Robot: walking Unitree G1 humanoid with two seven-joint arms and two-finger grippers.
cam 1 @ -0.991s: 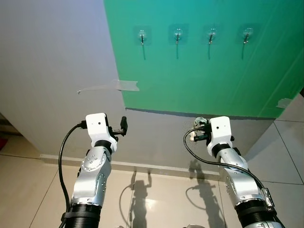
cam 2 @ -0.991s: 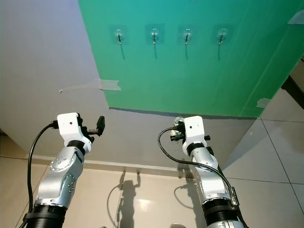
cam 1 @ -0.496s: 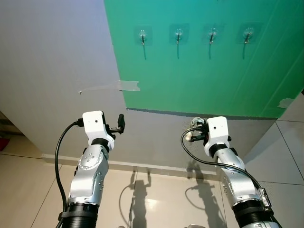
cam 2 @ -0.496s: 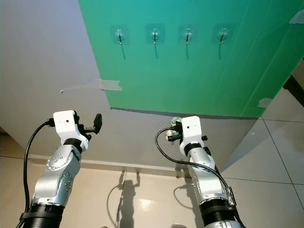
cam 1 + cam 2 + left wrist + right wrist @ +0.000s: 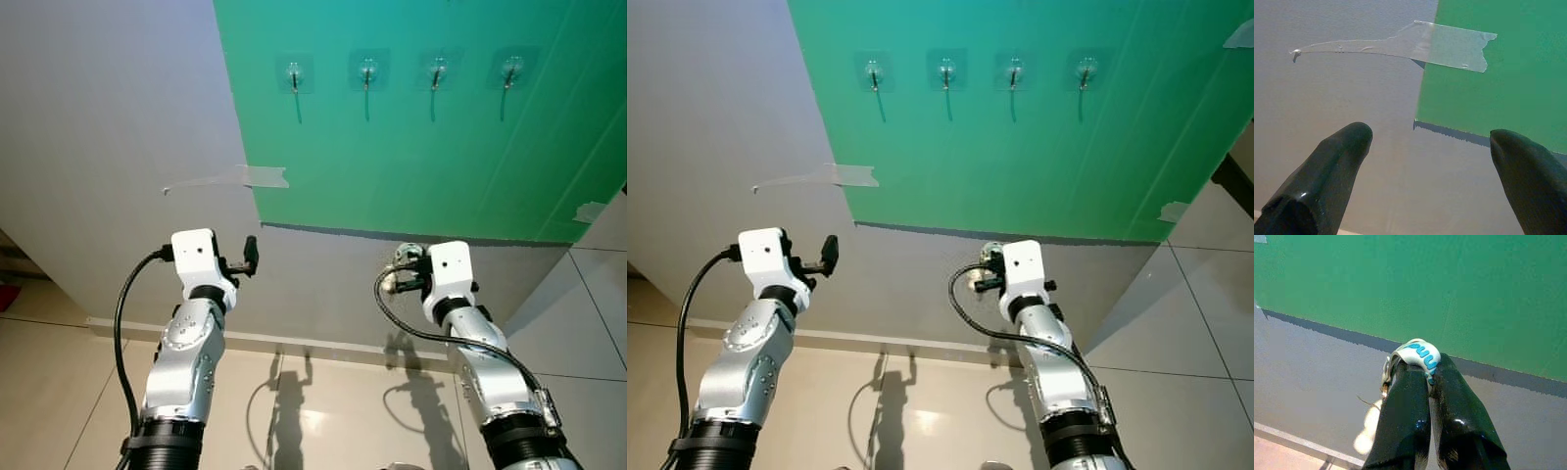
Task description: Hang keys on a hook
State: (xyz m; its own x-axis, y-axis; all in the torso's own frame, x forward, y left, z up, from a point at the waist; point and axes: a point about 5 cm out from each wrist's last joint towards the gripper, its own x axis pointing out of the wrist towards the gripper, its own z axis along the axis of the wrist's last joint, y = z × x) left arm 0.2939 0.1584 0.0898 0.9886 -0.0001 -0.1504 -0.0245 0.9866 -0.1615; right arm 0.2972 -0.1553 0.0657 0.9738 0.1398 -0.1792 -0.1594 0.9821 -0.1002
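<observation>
Grey wall [image 5: 108,117] rose ahead of the robot, with a large green sheet [image 5: 431,157] fixed across its upper right part and a strip of clear tape [image 5: 240,177] holding the sheet's left edge. Four small clear adhesive hooks [image 5: 365,72] sat in a row near the top of the green sheet, well above both arms. Beige floor tiles [image 5: 323,401] ran along the foot of the wall and carried the arms' shadows.

The right hand [image 5: 1425,377] was raised in front of the grey wall just below the green sheet's lower edge, its two black fingers [image 5: 1403,416] clenched on a white key ring band with blue lettering [image 5: 1420,354]; pale keys or a fob [image 5: 1367,433] dangled beside the fingers, too blurred to tell which. Seen from the head, the bunch showed at the tip of the right hand [image 5: 402,274].

The left hand [image 5: 1430,147] was raised at about the same height, near the sheet's lower left corner, its fingers spread apart and empty.
</observation>
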